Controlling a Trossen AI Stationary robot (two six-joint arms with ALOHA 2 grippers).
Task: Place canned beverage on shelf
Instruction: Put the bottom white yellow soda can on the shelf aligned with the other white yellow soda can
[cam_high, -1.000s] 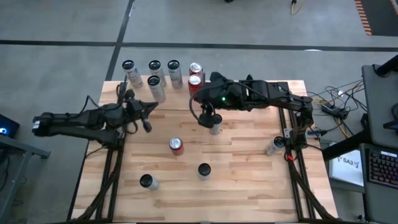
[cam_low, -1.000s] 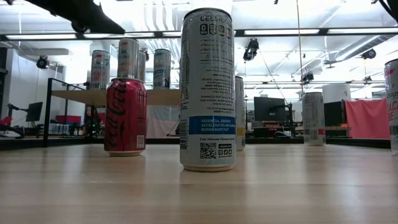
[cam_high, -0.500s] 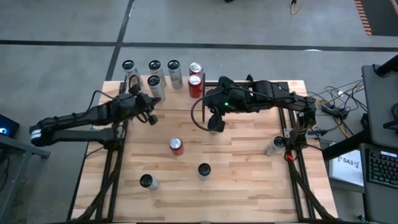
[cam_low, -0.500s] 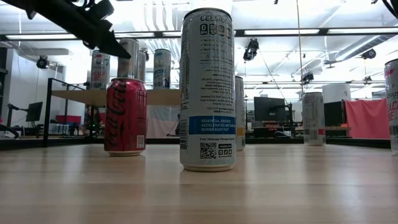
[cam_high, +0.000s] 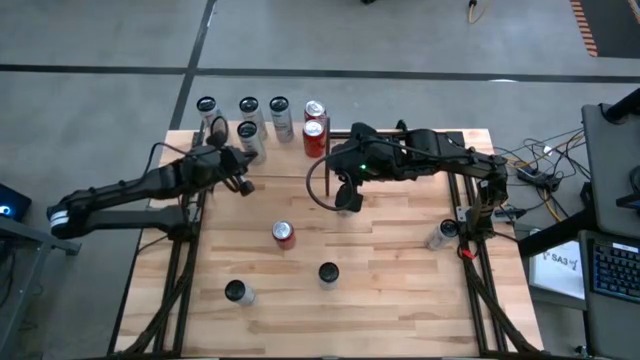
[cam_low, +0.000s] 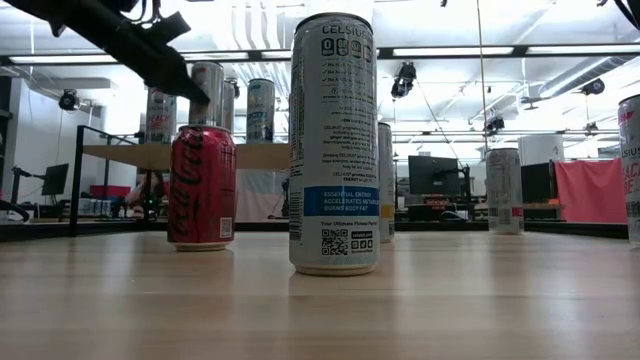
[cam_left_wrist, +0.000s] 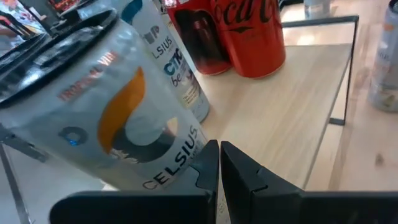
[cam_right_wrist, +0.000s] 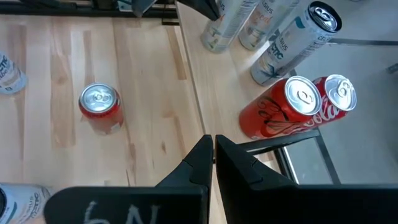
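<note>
Jaws shut — Celsius can (cam_left_wrist: 118, 118) just ahead.

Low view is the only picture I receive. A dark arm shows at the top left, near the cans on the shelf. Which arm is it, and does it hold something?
Observer: It is the left arm. The left gripper is shut and holds nothing. It is close beside a white can on the shelf.
Operator: How many cans are on the shelf? Some hide each other here.
Observer: Six, seen from above: four white ones and two red cans.
Operator: And the right arm?
Observer: The right gripper is shut and empty, above the table just off the shelf's corner.
</note>
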